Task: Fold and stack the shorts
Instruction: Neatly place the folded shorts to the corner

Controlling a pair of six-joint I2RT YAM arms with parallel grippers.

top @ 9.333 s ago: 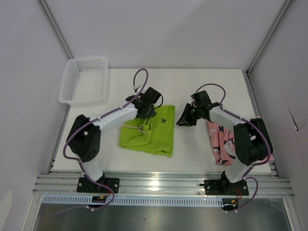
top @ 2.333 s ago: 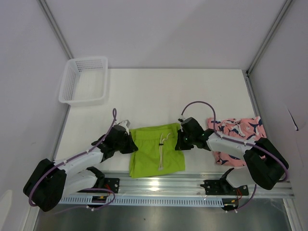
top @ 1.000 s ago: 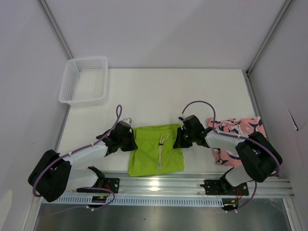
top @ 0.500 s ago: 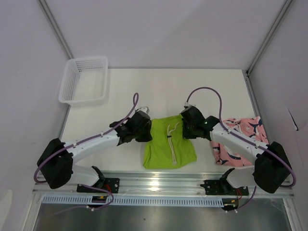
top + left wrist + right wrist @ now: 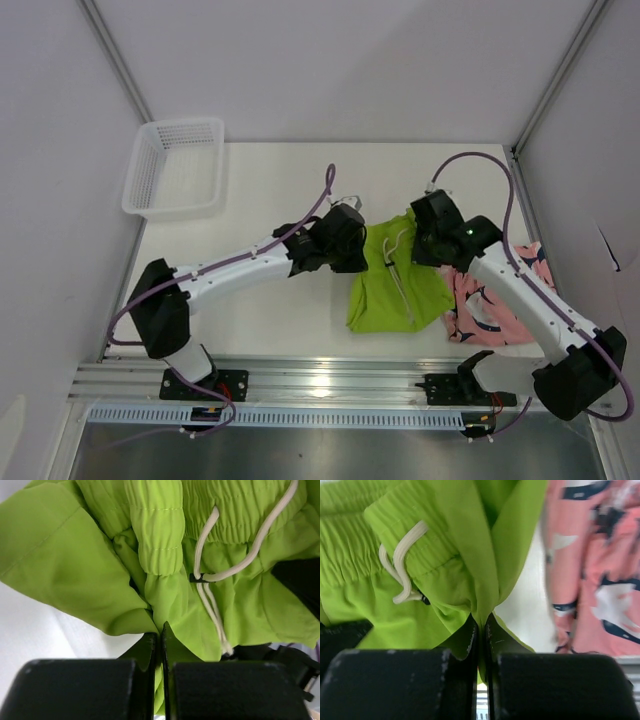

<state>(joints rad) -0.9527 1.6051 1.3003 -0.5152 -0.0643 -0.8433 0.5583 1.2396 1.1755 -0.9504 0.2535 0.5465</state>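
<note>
**Green pair pinched at both waist corners, on the way to the pink pair**

Nearest the arm bases, the leg hems of the lime green shorts [image 5: 398, 290] trailed on the table [image 5: 270, 320] while the rest of the garment rose away from them. Just right of the green pair, and touching its right edge, lay the pink printed shorts [image 5: 500, 312], spread loosely and not yet folded. From above I could not tell whether the green cloth rested over the pink or only against it.

Farther up the green pair, at its gathered waistband, both arms had hold. The left gripper [image 5: 160, 630] was clamped tight on a bunched fold at the left waist corner, its jaws pressed together with green fabric squeezed between them. The right gripper [image 5: 480, 622] was nipped the same way on the right corner, the white drawstring [image 5: 210, 575] hanging loose between the two.

The step in hand looked like carrying the green pair over to the pink pair. The next move would need both arms to travel together, keep the waistband taut and level, lay the green pair down on the pink shorts, and let go only once the cloth lay flat.

Well beyond the green pair and far to its left sat the white mesh basket [image 5: 140, 190]; nothing showed inside it.
</note>
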